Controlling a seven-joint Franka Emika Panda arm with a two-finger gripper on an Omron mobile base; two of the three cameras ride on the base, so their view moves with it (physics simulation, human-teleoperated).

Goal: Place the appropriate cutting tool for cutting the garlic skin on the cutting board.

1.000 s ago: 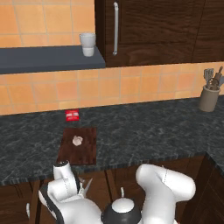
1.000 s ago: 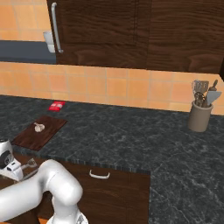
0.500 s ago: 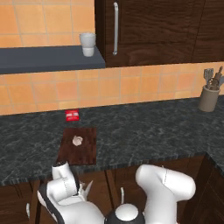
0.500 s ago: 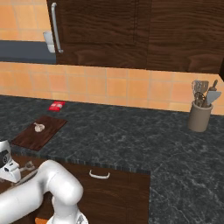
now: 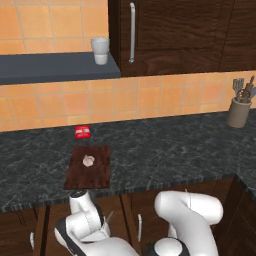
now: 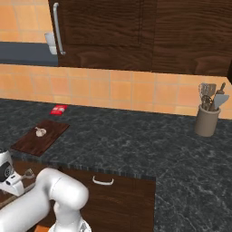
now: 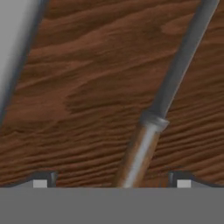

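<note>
Claw (image 7: 111,181) open wide w/ slim knife (image 7: 175,74) (wood handle, grey blade) between tips, ungripped; grainy dark wood behind.

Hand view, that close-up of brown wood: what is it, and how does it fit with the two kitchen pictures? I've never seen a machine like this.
The machine is a white robot arm on a base that can drive. The two kitchen pictures come from cameras on that base, behind the arm to its left and right. On the dark counter are a cutting board with a garlic on it, a red packet and a utensil pot. The close-up comes from a camera on the end effector, which is reaching low, below the counter's edge. Its fingertips stand apart with a knife between them over a wooden surface; nothing is gripped yet.
</note>
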